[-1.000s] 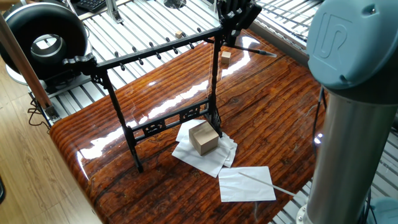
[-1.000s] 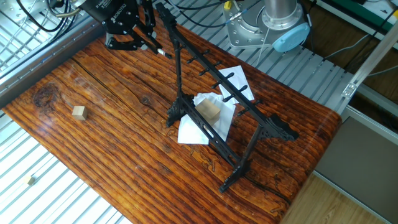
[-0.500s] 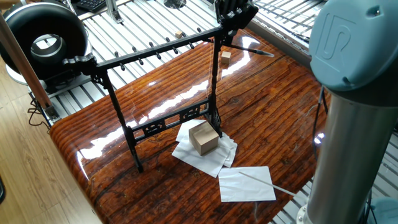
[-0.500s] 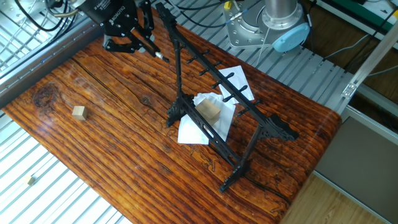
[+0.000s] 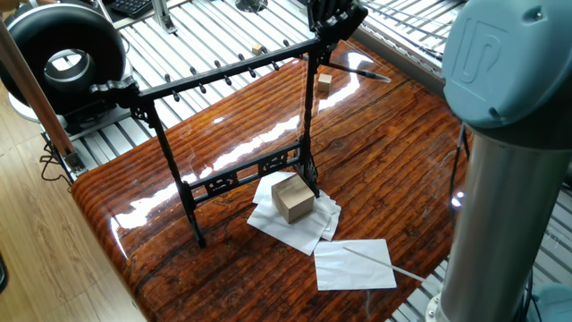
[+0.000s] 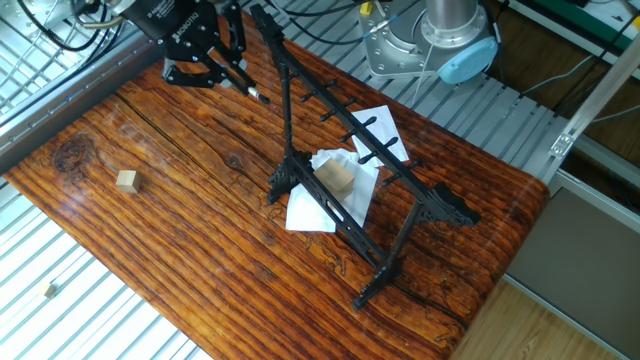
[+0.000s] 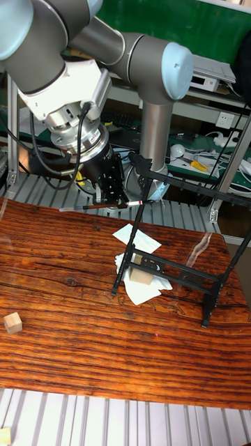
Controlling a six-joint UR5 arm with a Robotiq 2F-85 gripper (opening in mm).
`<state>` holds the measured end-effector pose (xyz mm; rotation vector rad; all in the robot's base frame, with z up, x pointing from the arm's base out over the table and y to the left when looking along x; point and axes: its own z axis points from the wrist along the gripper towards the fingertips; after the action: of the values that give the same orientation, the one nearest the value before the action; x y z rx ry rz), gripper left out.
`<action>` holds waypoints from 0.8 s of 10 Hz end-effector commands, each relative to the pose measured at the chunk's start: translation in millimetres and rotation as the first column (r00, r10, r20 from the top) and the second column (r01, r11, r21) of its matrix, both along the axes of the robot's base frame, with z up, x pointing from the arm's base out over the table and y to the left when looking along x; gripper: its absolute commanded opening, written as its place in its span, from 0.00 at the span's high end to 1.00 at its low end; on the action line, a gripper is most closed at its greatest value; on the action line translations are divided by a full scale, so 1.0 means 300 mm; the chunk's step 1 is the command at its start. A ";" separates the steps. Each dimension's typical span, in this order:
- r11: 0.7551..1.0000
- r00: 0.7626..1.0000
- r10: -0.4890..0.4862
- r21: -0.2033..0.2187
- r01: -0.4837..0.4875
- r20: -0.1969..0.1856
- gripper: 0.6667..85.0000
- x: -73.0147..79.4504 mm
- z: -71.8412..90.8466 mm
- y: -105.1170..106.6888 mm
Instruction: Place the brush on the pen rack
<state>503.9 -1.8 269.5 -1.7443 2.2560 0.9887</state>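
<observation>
The brush is a thin dark rod held level above the far end of the table, and my gripper is shut on it. Its tip points away from the near post of the pen rack. The pen rack is a tall black frame with a pegged top bar and stands across the middle of the table. In the tall fixed view my gripper hangs just left of the rack's left end, and the brush reaches that post below the top bar.
A cardboard box sits on crumpled white paper at the rack's foot. A white sheet with a pale stick lies nearer the table edge. A small wooden cube rests on the wood, and another lies off it. The arm's grey column stands close by.
My gripper and the brush have shifted a little to the left in the one fixed view. The rack, box and papers have not moved.
</observation>
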 end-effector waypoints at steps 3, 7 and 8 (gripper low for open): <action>0.999 0.999 0.000 0.043 0.002 -0.045 1.00 0.039 0.060 0.036; 0.998 0.997 -0.024 0.054 0.028 -0.077 1.00 0.008 0.116 0.054; 0.998 0.996 -0.029 0.053 0.033 -0.083 1.00 -0.002 0.132 0.056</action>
<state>507.6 10.1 295.8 -1.6946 2.2733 1.0965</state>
